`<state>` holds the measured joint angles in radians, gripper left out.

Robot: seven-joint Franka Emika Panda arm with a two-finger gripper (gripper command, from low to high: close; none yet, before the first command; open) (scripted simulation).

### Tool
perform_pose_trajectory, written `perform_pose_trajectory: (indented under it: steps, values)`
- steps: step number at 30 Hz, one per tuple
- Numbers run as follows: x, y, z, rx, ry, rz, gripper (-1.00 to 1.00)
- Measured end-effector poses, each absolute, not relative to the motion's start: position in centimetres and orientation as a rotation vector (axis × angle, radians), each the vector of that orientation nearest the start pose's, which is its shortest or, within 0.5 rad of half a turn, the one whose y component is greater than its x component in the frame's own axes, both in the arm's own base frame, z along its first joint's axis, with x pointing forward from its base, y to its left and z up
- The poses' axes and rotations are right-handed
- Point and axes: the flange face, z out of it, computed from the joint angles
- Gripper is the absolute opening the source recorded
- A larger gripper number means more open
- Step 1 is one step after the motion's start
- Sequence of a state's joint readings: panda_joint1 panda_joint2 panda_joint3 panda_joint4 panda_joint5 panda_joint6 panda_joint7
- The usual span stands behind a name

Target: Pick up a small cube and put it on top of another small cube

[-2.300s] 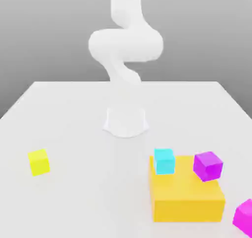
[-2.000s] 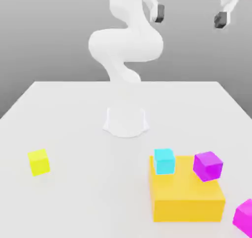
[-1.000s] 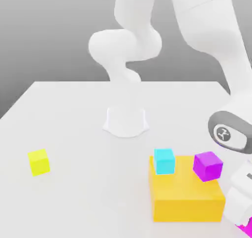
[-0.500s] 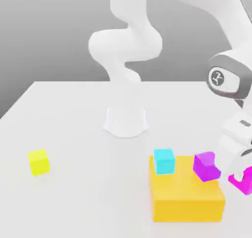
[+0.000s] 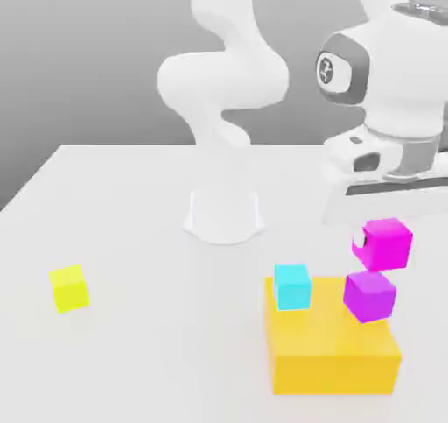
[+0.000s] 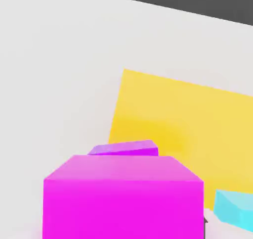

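The gripper [image 5: 382, 237] is clamped on the pink cube [image 5: 386, 243] and holds it in the air, just above the purple cube [image 5: 369, 295], with a slim gap between the two in the exterior view. Half a second ago the pink cube was lower and further toward the exterior view's right, beside the purple cube and off the yellow block [image 5: 332, 347]; it has since been lifted and carried inward over the target. The purple cube sits on the block's top near its far corner on the exterior view's right, unmoved across the frames, as are the cyan cube [image 5: 291, 286] and the small yellow cube [image 5: 68, 287].

In the hand view the pink cube [image 6: 123, 196] covers most of the purple cube [image 6: 124, 148], so the alignment looks close.

Judgement: transport is nearly complete; lowering and release remain. The carried cube appears slightly offset toward the exterior view's right, a possible tipping risk.
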<state>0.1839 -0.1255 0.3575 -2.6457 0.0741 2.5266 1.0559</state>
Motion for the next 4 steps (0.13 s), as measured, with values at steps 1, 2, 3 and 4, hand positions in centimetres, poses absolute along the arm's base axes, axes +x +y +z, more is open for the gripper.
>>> perform_pose_trajectory:
  steps: [1,2,3,4]
  values:
    - [36.22,21.36,27.3,-3.011,0.895,0.0,1.0]
    - [36.22,21.36,27.3,-3.011,0.895,0.0,1.0]
    - [36.22,21.36,27.3,-3.011,0.895,0.0,1.0]
    - [36.22,21.36,27.3,-3.011,0.895,0.0,1.0]
